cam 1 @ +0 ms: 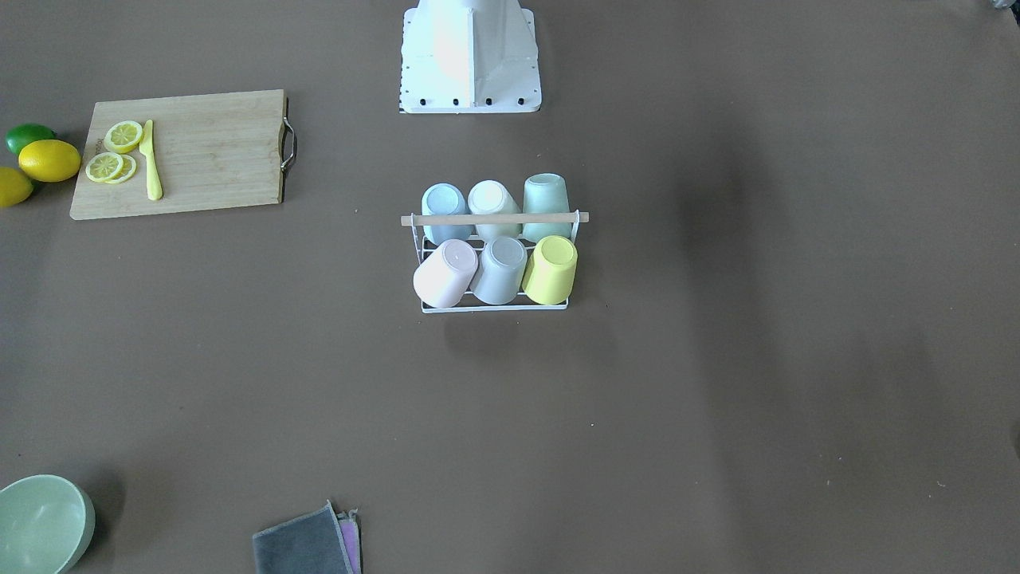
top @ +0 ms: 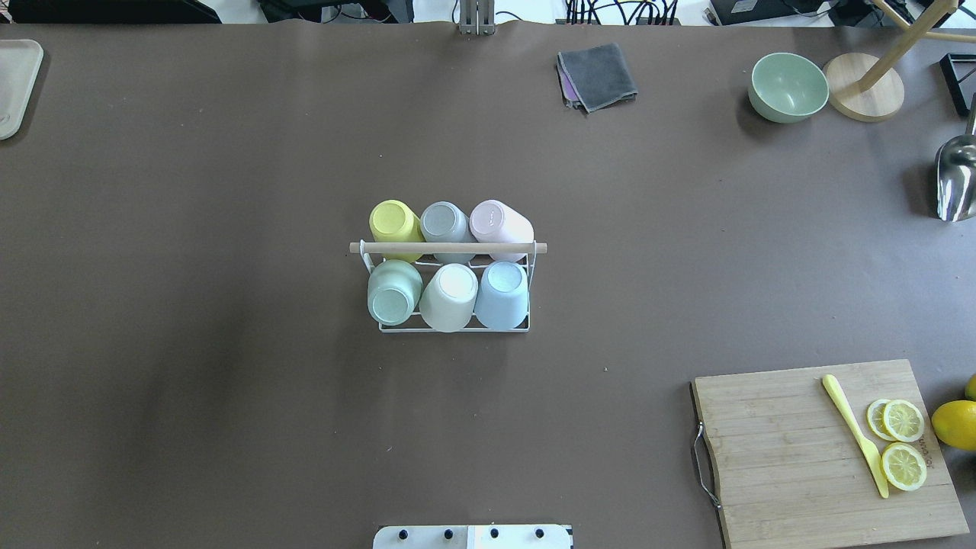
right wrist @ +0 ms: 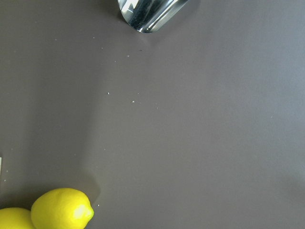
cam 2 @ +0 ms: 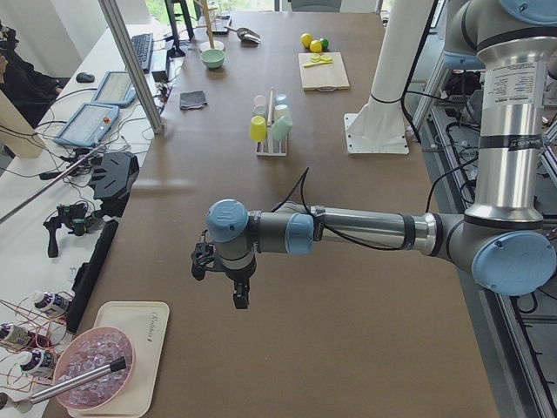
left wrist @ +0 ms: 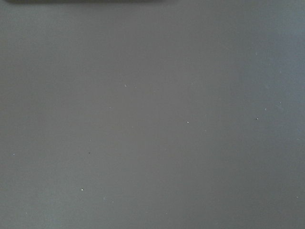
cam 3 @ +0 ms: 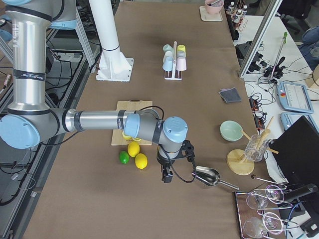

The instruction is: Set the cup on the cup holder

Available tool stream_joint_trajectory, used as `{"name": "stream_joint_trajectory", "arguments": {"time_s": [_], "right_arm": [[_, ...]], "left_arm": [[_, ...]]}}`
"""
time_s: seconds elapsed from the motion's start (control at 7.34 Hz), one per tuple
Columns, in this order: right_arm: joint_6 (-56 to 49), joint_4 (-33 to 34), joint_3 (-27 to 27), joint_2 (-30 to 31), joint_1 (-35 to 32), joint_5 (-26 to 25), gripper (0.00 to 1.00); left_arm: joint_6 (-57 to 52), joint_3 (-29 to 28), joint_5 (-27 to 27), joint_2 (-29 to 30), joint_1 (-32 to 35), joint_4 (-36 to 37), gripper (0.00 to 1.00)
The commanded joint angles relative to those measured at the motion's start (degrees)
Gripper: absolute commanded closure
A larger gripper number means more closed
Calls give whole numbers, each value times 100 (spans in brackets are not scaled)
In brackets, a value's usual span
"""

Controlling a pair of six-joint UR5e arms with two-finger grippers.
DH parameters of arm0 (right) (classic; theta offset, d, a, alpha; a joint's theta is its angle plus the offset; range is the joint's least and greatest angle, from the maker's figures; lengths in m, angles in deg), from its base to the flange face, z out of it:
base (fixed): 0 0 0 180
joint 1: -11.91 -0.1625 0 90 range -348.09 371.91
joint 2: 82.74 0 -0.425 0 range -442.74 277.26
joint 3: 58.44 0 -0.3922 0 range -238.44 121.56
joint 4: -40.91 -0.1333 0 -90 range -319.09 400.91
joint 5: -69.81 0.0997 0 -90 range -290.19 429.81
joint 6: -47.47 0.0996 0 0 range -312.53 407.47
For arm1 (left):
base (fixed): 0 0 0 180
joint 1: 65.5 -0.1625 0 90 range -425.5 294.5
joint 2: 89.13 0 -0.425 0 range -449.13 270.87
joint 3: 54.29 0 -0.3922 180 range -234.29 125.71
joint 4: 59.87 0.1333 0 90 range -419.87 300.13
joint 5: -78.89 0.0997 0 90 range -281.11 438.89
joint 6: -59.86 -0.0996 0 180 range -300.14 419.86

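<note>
The cup holder (top: pixel 448 247), a white wire rack with a wooden rod handle, stands at the table's middle. It also shows in the front view (cam 1: pixel 494 218). Several pastel cups sit upside down on its prongs: yellow (top: pixel 393 221), grey (top: pixel 444 221) and pink (top: pixel 499 221) in the far row, green (top: pixel 393 293), white (top: pixel 450 296) and blue (top: pixel 503 293) in the near row. My left gripper (cam 2: pixel 222 280) hangs over bare table far from the rack. My right gripper (cam 3: pixel 178 164) hangs near the lemons. Both show only in side views, so I cannot tell if they are open or shut.
A wooden cutting board (top: pixel 793 457) holds lemon slices (top: pixel 903 442) and a yellow knife (top: pixel 854 435). Whole lemons (right wrist: pixel 62 209) and a metal scoop (top: pixel 955 179) lie nearby. A green bowl (top: pixel 788 86), a grey cloth (top: pixel 598 74) and a wooden stand (top: pixel 865 97) sit at the far edge.
</note>
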Motion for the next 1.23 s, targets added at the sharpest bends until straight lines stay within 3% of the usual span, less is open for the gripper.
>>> {"name": "stream_joint_trajectory", "arguments": {"time_s": [0.0, 0.14, 0.27, 0.54, 1.09], "right_arm": [[501, -1033, 748, -34, -5, 41, 0], [1541, -1037, 585, -95, -5, 67, 0], [1865, -1028, 548, -61, -14, 76, 0], [1938, -1099, 383, -95, -14, -177, 0], [2589, -905, 293, -87, -5, 208, 0]], "left_arm": [[-8, 1, -4, 0, 0, -7, 2], [1, 1, -4, 0, 0, -7, 2], [1, 1, -4, 0, 0, -7, 2], [-8, -16, -13, -9, 0, -16, 2], [-25, -16, -13, -9, 0, -16, 2]]}}
